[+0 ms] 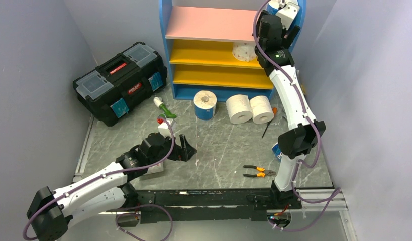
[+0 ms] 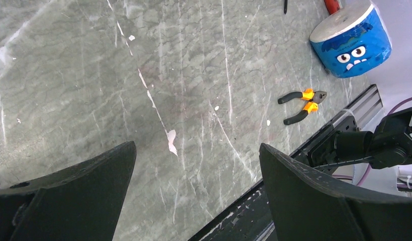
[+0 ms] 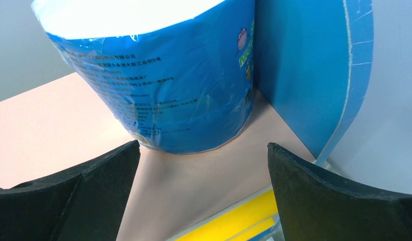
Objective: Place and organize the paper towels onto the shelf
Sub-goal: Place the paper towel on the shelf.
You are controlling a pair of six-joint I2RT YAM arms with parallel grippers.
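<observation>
**One roll parked top-right, four on the table**

R gripper (image 3: pixel 201 155) is up at the shelf (image 1: pixel 164 35), jaws spread wide w/ nothing in them. Just ahead of it a blue-wrapped roll (image 3: pixel 159 75) stands upright on the pink top board (image 1: pixel 209 22), tucked into the corner against the blue side panel (image 3: pixel 299 65). We read that spot as deliberate: the panel stops it tipping off the end, and the rest of the board is left for more. The fingers sit short of it, apart from the wrap, so we judge it's placed, not held.

A dotted roll (image 1: pixel 244 51) sits on the upper yellow board (image 1: pixel 204 52), also toward the R end.

On the table (image 1: pixel 219 145): another blue roll (image 1: pixel 204 104) on end and two white rolls (image 1: pixel 238 109) side by side, touching, all just in front of the shelf. A monster-face roll (image 2: pixel 350 40) sits by the R arm's base.

L gripper (image 2: pixel 196 150) hangs low over bare tabletop, jaws wide, empty. Prob. parked there b/c the shelf corner is the R arm's reach.
</observation>
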